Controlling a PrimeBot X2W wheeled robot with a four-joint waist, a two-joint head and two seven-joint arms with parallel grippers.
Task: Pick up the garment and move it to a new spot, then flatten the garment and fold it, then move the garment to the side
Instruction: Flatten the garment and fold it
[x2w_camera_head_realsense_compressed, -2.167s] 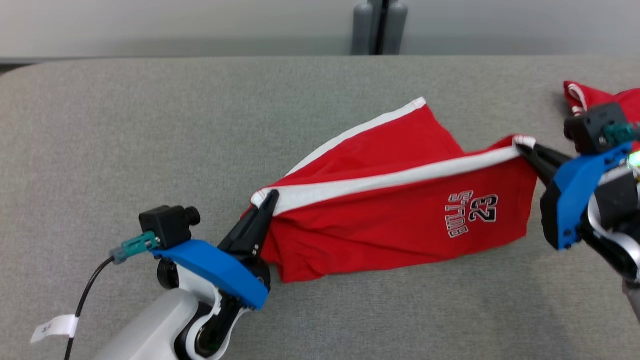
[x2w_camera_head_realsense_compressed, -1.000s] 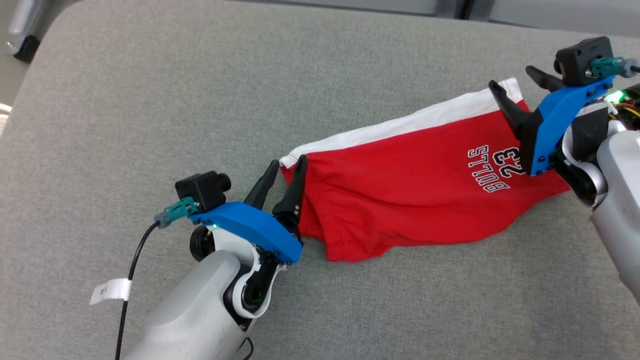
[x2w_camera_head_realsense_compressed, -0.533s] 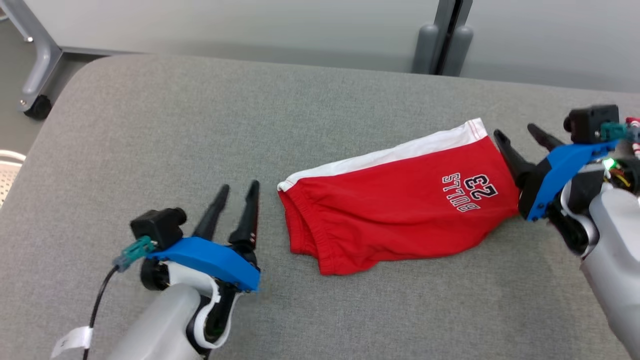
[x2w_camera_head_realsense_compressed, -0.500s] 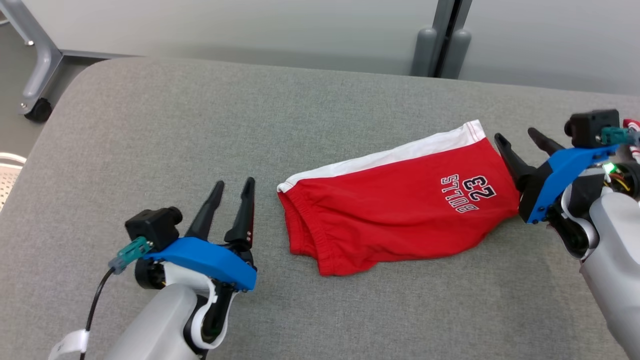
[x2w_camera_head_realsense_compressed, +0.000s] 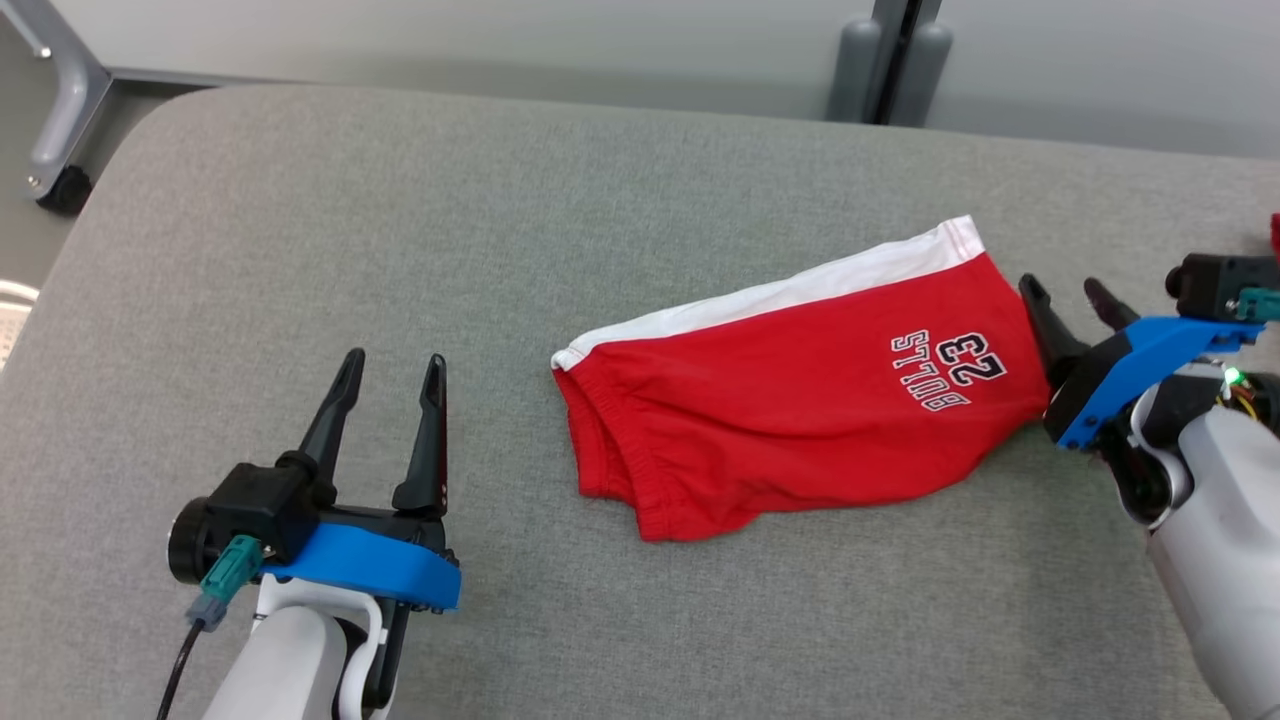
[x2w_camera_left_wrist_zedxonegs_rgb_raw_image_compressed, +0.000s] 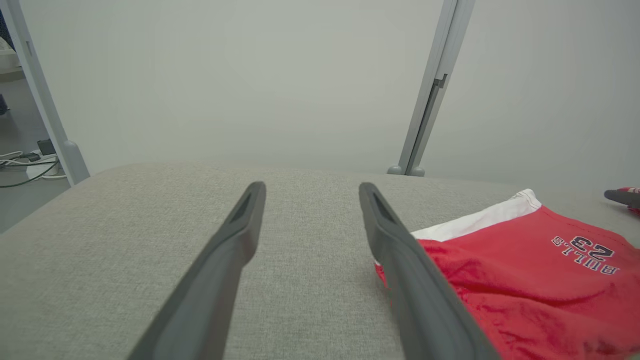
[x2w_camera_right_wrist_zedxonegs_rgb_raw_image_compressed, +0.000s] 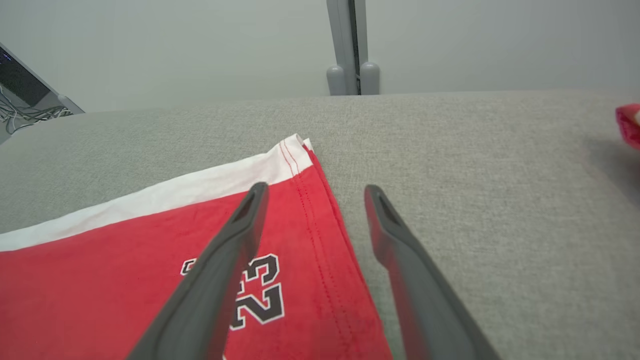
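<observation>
The red shorts (x2w_camera_head_realsense_compressed: 800, 420) lie on the grey desk (x2w_camera_head_realsense_compressed: 400, 230) between the left gripper (x2w_camera_head_realsense_compressed: 393, 355) and the right gripper (x2w_camera_head_realsense_compressed: 1060, 290); both have their fingers released, grasping nothing.

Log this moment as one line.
red shorts: folded, on grey table | left gripper: jaws open, empty | right gripper: jaws open, empty

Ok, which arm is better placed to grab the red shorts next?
Probably the right. The right end effector is open, close beside the leg hem of the shorts. The left end effector is open too, but bare table separates it from the waistband.
</observation>
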